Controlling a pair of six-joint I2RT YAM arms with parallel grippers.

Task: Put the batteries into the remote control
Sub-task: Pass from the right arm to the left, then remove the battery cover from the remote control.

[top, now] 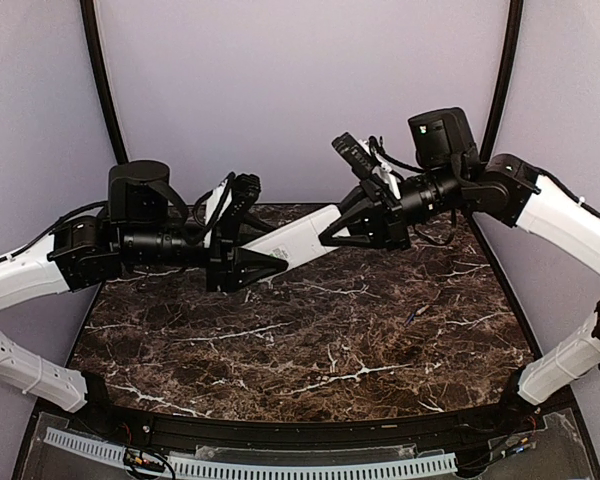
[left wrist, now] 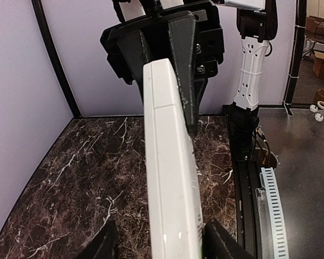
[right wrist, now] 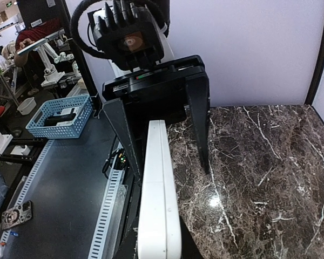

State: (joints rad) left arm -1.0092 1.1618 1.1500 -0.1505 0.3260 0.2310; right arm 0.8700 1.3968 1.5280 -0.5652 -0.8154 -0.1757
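Remote control: 1, gripped by right fingers | batteries: 1, on table

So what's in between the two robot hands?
The remote control, up in the air, one end in the left gripper, the other in the right gripper. The top view shows it.

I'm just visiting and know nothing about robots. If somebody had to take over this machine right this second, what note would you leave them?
Right gripper: shut on one end of the remote control, holding it in the air above the table.
Left gripper: open, jaws astride the remote's other end, with a gap showing beside it.
Battery: one slim dark one lies on the table's right side, untouched; no other is visible.
Done: the remote is up off the table. Whether its cover is off cannot be told.
Left: pick up the battery, load it, and find the rest.
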